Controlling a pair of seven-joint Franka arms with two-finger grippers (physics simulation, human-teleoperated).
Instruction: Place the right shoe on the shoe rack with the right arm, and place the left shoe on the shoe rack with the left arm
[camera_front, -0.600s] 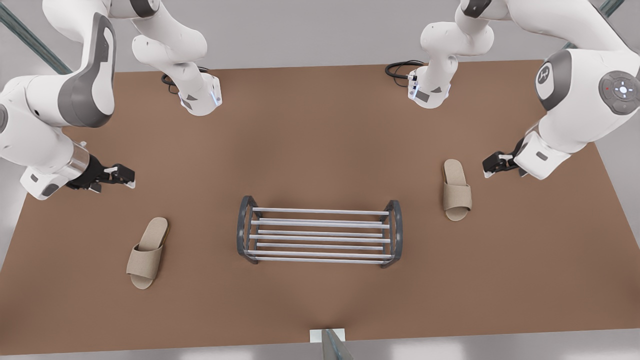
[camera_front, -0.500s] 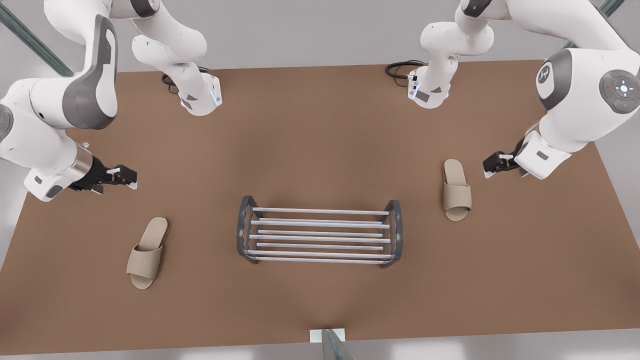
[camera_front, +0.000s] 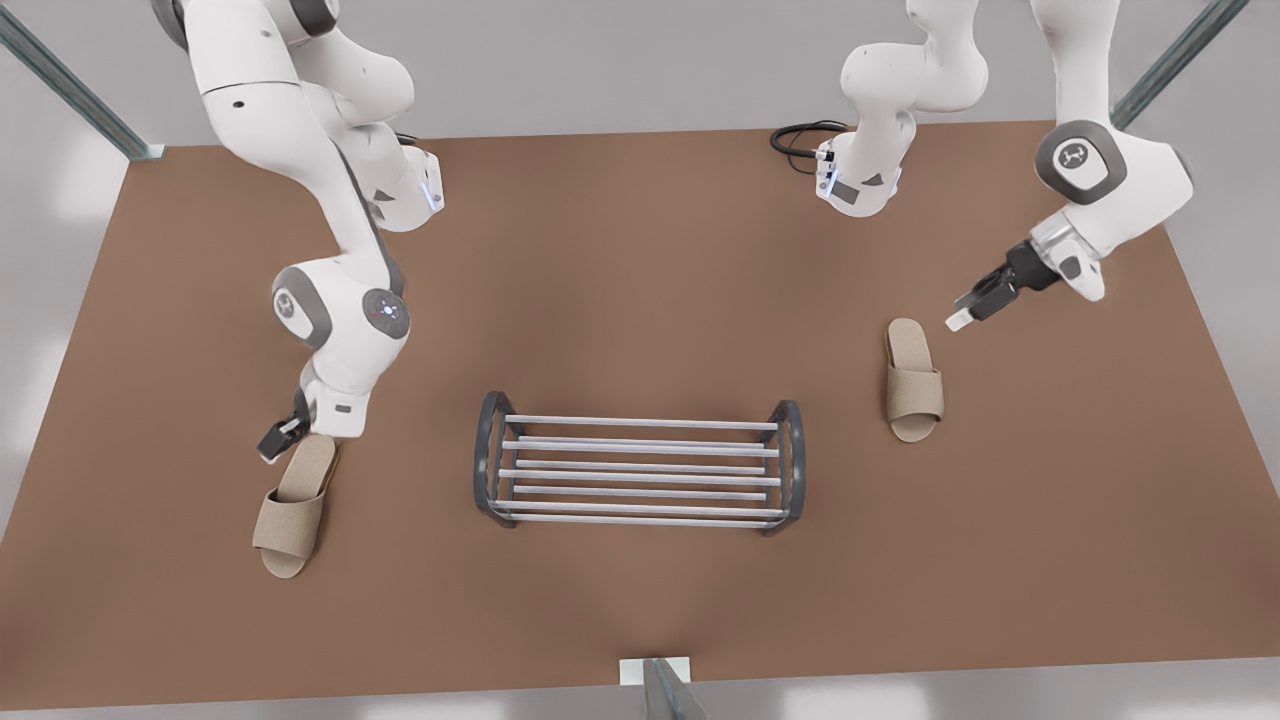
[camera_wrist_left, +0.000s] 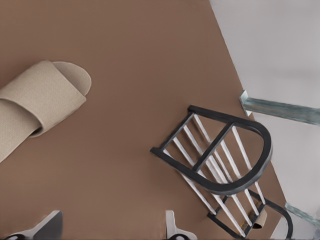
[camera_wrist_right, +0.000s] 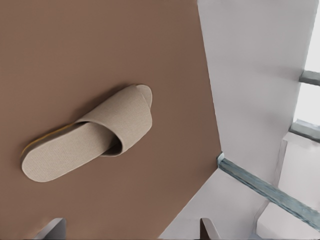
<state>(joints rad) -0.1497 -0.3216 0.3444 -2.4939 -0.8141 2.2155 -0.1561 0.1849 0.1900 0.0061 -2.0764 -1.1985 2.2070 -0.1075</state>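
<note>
Fingers spread wide and empty on both arms: the left fingers (camera_front: 958, 322) hover beside the left shoe's (camera_front: 912, 385) heel and the right fingers (camera_front: 272, 448) sit low at the right shoe's (camera_front: 290, 510) heel, apparently lining up grasps, with the bare shoe rack (camera_front: 638, 470) mid-bench (camera_front: 640, 280) between them.

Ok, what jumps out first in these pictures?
A low shoe rack of dark arched ends and silver rods stands centrally. A beige fabric slipper at the front view's left has the open right gripper at its heel; its twin slipper opposite has the open left gripper beside its heel.
</note>
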